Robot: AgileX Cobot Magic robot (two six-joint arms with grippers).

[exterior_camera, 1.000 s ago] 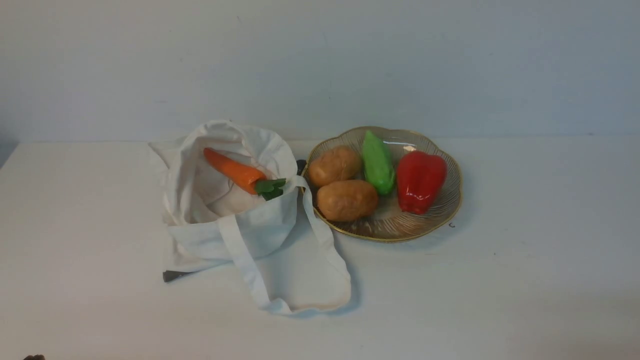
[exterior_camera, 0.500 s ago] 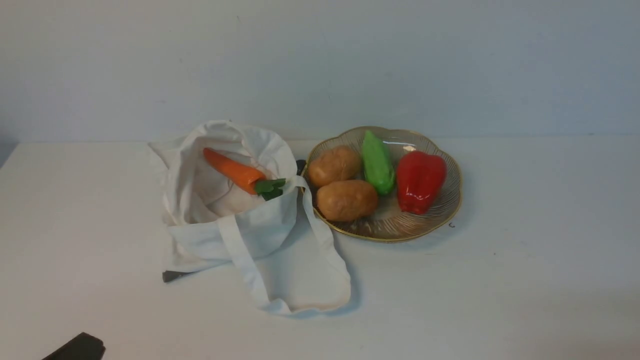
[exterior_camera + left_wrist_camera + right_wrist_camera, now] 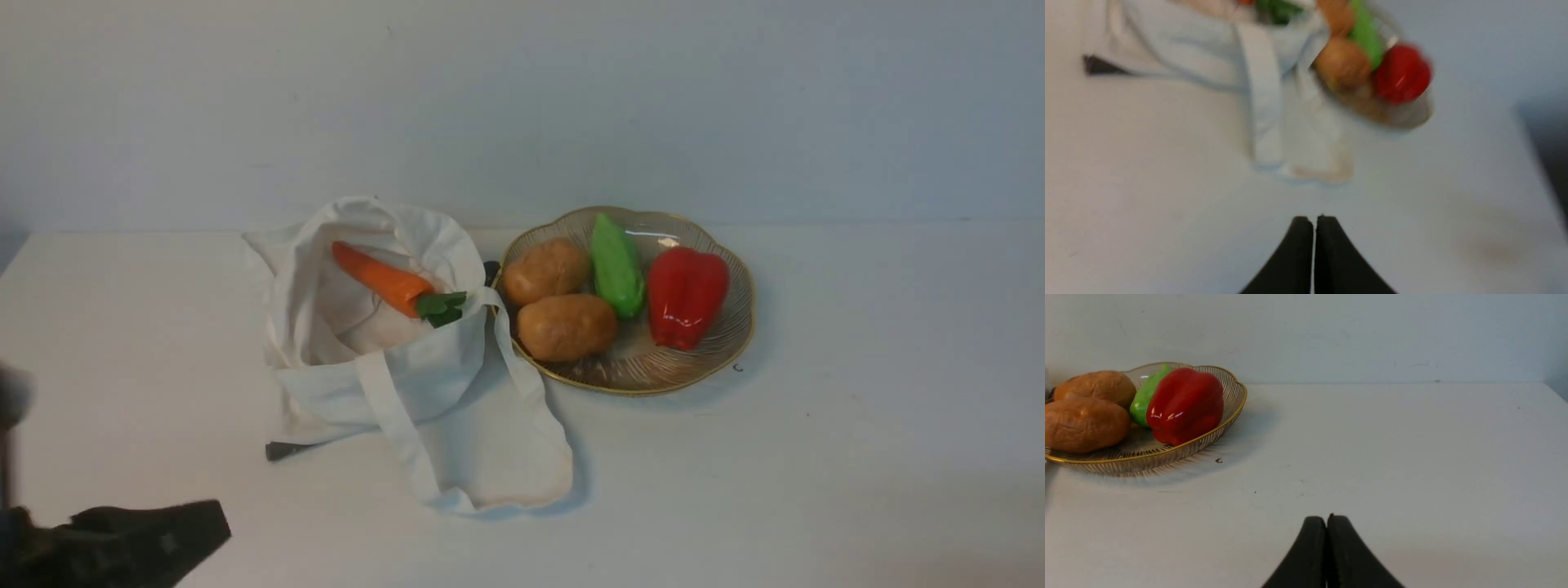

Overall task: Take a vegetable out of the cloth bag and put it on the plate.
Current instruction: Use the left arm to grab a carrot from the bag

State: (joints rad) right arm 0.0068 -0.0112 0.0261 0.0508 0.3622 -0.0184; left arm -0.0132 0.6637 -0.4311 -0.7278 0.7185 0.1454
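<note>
White table (image 3: 816, 457): limp cloth bag (image 3: 392, 384), ribbed plate (image 3: 729, 341); left fingers (image 3: 1297, 257), right fingers (image 3: 1308, 555) closed, empty.

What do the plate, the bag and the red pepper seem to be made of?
The plate: perhaps thin metal wire or ribbed glass, with a shiny gold rim; fine radial lines show.
The bag: soft white cloth, matte, creased and slumped.
The red pepper: probably plastic, glossy, with sharp light reflections.
</note>
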